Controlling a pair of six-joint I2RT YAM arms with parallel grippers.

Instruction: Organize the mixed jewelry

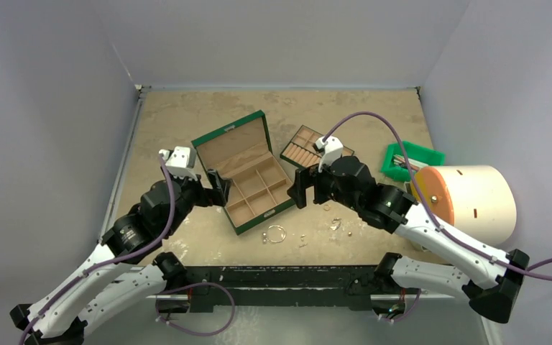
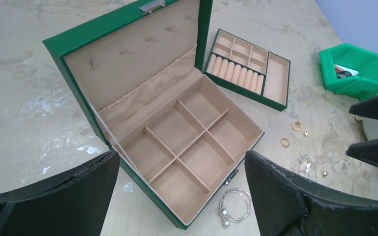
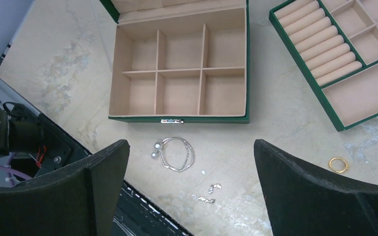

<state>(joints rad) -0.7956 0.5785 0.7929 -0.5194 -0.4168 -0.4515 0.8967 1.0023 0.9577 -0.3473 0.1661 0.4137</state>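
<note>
The mixed jewelry [image 1: 276,233] is lying loose at lower centre of the top view. A silver hoop [image 3: 191,156] is just below the open green jewelry box [image 1: 248,176], with studs [image 3: 207,194] and gold rings [image 2: 296,125] further right. The left gripper [image 1: 220,185] and right gripper [image 1: 300,190] are flanking the box, jaws released, grasping nothing. The right wrist is partly hiding the ring tray [image 1: 305,147]. A green bin [image 1: 410,159] and a cream drum [image 1: 471,201] are crowding the right edge.

Black-and-white arms [image 1: 104,269], purple cables [image 1: 365,114]

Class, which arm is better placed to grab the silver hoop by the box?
Right: the right gripper, open, is nearer the hoop and frames it in its wrist view; the left gripper faces the box.
</note>
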